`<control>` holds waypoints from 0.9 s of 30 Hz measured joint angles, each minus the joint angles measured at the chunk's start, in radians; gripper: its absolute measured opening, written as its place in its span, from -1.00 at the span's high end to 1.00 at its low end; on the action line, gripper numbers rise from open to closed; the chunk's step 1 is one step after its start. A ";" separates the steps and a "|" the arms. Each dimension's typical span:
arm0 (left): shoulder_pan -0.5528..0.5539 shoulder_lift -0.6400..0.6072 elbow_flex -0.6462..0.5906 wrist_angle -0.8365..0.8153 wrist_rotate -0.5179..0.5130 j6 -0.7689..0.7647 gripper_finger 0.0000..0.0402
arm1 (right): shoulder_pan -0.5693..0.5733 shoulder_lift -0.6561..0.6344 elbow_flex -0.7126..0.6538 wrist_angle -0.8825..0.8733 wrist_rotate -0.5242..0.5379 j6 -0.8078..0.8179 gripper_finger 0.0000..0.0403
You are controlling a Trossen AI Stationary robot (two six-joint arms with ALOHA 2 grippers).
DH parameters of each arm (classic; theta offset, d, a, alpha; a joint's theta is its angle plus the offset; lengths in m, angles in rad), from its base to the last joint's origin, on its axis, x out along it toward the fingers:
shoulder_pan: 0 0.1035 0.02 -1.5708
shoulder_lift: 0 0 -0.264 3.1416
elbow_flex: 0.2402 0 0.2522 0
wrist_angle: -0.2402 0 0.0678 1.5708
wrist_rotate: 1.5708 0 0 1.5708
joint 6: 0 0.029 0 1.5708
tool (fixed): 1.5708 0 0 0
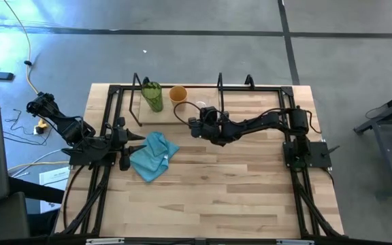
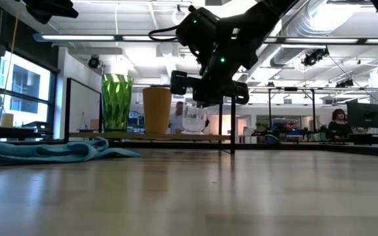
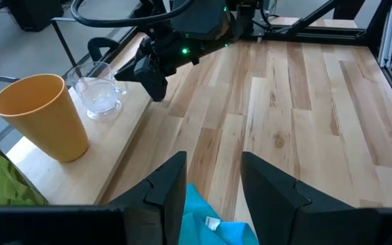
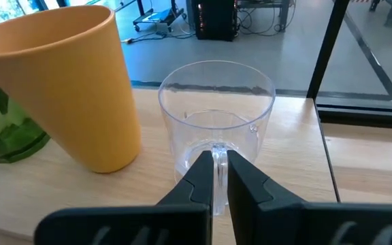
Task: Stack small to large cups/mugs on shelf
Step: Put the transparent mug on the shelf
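Three cups stand in a row on the shelf's light plank point(image 4: 298, 170): the green tumbler point(image 1: 153, 96), the orange-tan cup point(image 1: 177, 93) and the small clear glass cup point(image 1: 201, 107). My right gripper point(image 4: 219, 165) reaches in from the table's right and is shut on the clear cup point(image 4: 216, 116), which is next to the orange cup point(image 4: 67, 82). My left gripper point(image 3: 213, 180) waits open near the table's left side, over the edge of the light blue cloth point(image 1: 154, 155). My right gripper pinches the clear cup's handle point(image 4: 219, 151) between its two fingers, on the cup's near side. The fingers point(image 4: 199, 178) come from the table's near side, pointing toward the far edge. The cup stands upright with its base on the shelf plank point(image 3: 53, 177).
The shelf's black wire frame and upright posts point(image 1: 220, 92) surround the plank at the table's far side. One post point(image 4: 329, 54) rises just beside the clear cup. The blue cloth point(image 2: 51, 151) lies crumpled on the tabletop, left of centre. Bare wood point(image 1: 237, 190) fills the near half.
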 joint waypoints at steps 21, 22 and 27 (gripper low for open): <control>0.000 0.000 0.000 0.000 0.000 -0.002 0.36 | -0.005 0.000 0.000 0.017 -0.004 -0.043 0.81; 0.000 0.000 0.000 0.000 0.000 -0.002 0.36 | -0.005 0.000 0.000 0.017 -0.004 -0.043 0.80; 0.000 0.000 0.000 0.000 0.000 -0.001 0.36 | -0.007 0.000 0.000 0.017 -0.006 -0.043 0.80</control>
